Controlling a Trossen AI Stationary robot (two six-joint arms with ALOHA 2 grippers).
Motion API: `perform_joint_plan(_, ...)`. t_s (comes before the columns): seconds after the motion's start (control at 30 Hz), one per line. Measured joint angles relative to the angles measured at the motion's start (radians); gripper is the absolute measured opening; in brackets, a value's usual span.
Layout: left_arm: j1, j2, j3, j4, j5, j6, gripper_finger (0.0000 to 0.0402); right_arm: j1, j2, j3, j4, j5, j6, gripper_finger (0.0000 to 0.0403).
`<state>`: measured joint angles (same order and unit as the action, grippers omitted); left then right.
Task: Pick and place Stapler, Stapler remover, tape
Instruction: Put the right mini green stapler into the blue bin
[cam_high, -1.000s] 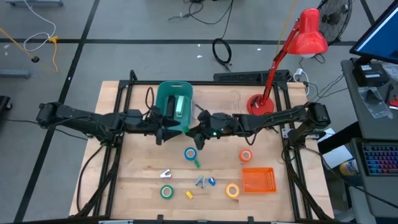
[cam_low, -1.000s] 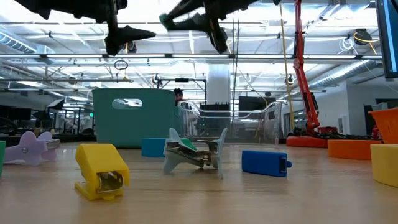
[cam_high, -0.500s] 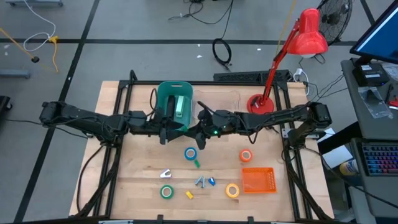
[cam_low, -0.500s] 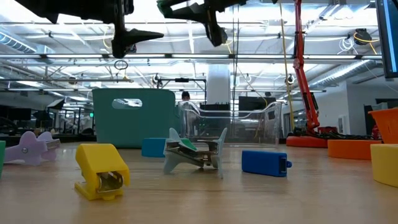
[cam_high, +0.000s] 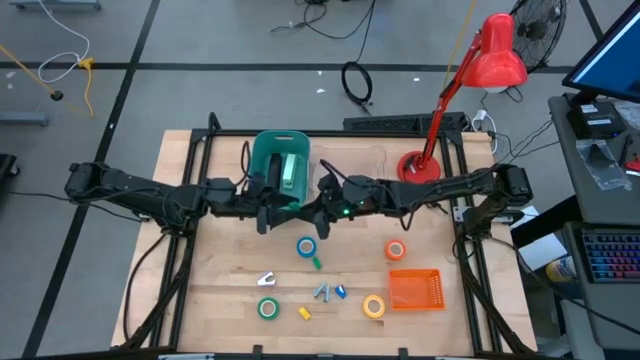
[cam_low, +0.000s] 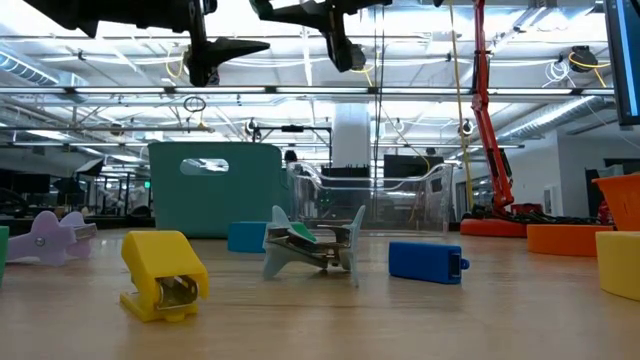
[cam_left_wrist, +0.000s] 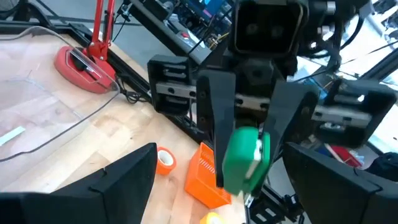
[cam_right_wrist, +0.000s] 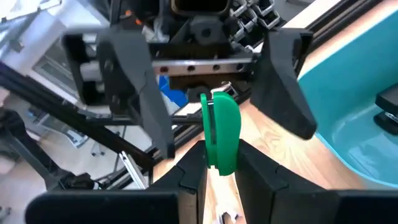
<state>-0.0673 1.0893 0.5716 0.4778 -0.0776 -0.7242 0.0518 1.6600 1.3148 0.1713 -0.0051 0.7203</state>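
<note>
The right gripper (cam_right_wrist: 219, 171) is pinching a small green plastic stapler (cam_right_wrist: 221, 132) held on edge above mid-table; the left gripper (cam_high: 266, 207), jaws spread wide, is facing it just beside the teal plastic bin (cam_high: 262, 150)

Grey floor (cam_high: 200, 40) with dark seams, red desk lamp (cam_high: 497, 55), coiled black cable (cam_high: 357, 82), ceiling lights (cam_low: 420, 50)

The left gripper (cam_high: 268, 208) has shifted closer to the right gripper (cam_high: 318, 212).
</note>
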Motion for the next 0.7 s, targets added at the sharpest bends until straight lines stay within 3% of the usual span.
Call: perform_joint_plan(0.7, 0.002, -0.001, 0.000, 0.057, -0.001, 0.075, 0.0351, 0.000, 0.000, 0.000, 0.032, -0.001, 0.070, 0.0059)
